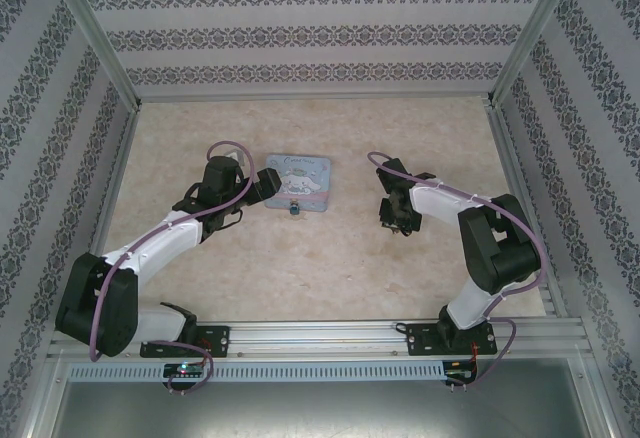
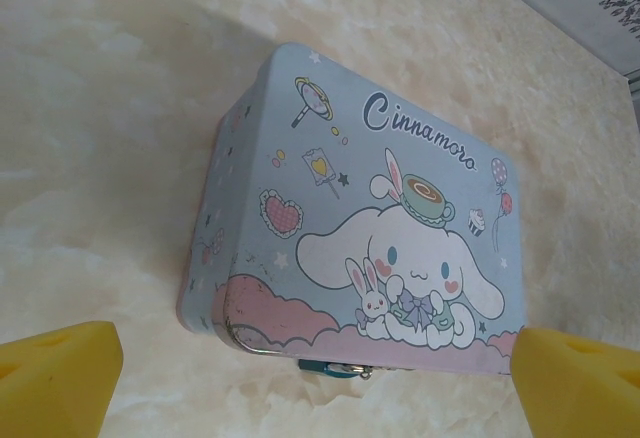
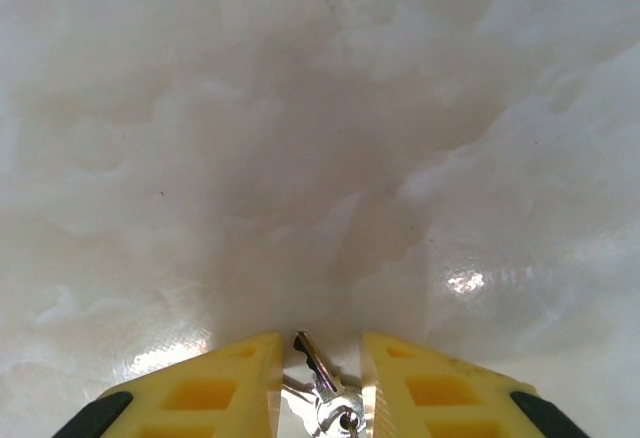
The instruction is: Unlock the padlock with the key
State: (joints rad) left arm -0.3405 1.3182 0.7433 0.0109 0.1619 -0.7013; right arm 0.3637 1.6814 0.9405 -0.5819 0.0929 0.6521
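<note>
Key [image 3: 318, 373] within right pincer [image 3: 320, 346], pale blue tin [image 2: 330, 118] lettered "Cinnamoro"

The tabletop [image 3: 330, 108] is a pale cream, marbled sheet, smooth and glossy, with bright spots of reflected light. The key [image 3: 318, 368] is bright polished metal on a thin metal ring. The yellow pads [image 3: 215, 393] of the right jaws look matt, moulded with sunken pockets; those of the left jaws are matt and faintly grainy. The tin box [image 2: 380, 158] is printed sheet metal with a soft satin sheen and a bare metal seam. The padlock [image 2: 335, 369] shows teal paint and a metal glint.
</note>
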